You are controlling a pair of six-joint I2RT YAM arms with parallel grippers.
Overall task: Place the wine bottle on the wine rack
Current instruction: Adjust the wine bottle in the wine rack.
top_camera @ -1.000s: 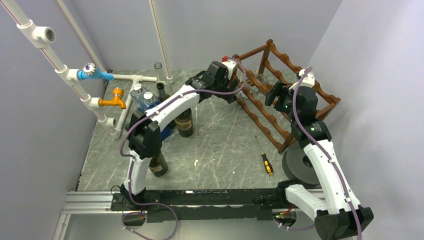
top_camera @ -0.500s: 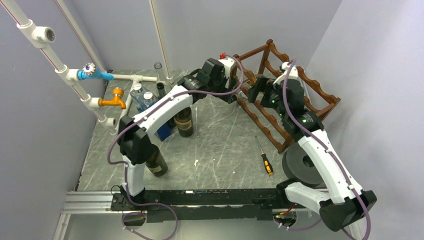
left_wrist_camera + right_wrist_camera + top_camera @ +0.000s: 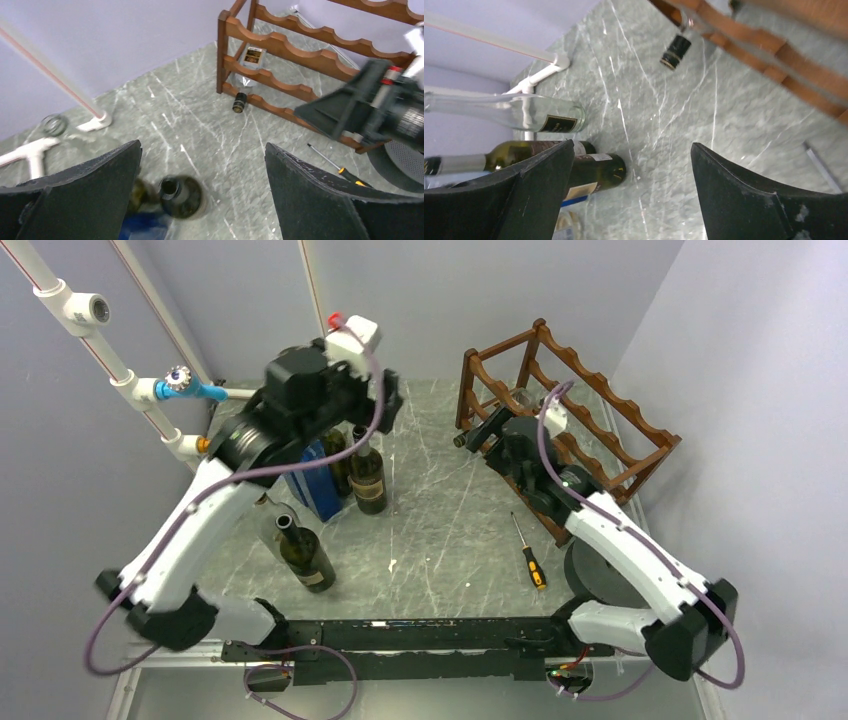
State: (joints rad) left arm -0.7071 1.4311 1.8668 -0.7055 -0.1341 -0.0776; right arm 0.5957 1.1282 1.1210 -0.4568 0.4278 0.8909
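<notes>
Overhead and wrist views share the wine rack [image 3: 505, 343].

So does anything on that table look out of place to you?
A screwdriver lies loose on the table in front of the wine rack, an odd tool among bottles. Nothing looks spilled or broken.

Looks down past the right gripper [image 3: 631, 150], dark fingers [image 3: 744, 195] spread wide, nothing between them. Shows a grey veined table [image 3: 704, 125] below. Catches the blurred rack [image 3: 744, 35] at top right, with a capped bottle [image 3: 675, 51] poking neck-first from under its rails. Takes in a clear bottle [image 3: 524, 112], green bottles [image 3: 599, 170] and a white pipe [image 3: 541, 75] at left.
</notes>
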